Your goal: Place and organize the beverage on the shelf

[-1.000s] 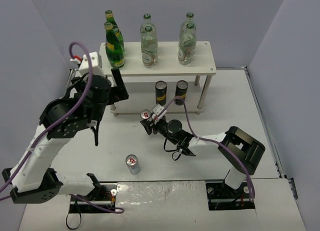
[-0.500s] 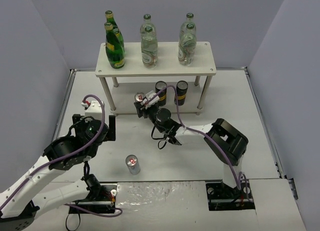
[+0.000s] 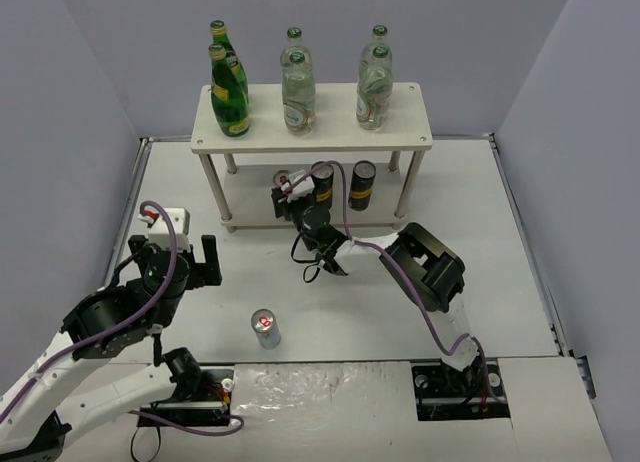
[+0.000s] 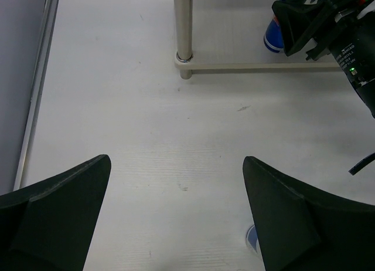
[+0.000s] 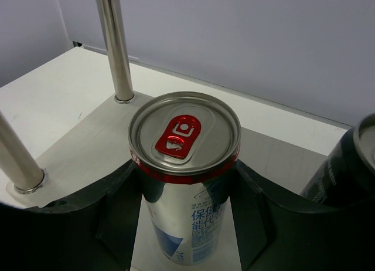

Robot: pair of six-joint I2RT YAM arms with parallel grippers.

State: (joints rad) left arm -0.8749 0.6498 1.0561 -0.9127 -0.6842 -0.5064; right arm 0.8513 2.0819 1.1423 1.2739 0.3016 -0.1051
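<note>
Pinching a silver-blue-red metal can (image 5: 184, 136), the right end effector (image 5: 186, 224) risks toppling the neighbouring black can (image 5: 350, 165); left end effector (image 4: 177, 165) spread.

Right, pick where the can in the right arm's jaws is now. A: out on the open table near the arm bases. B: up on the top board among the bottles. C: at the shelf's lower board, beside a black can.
C: the right wrist view shows the jaws on either side of the silver can over the lower board, with a black can just to its right.
</note>
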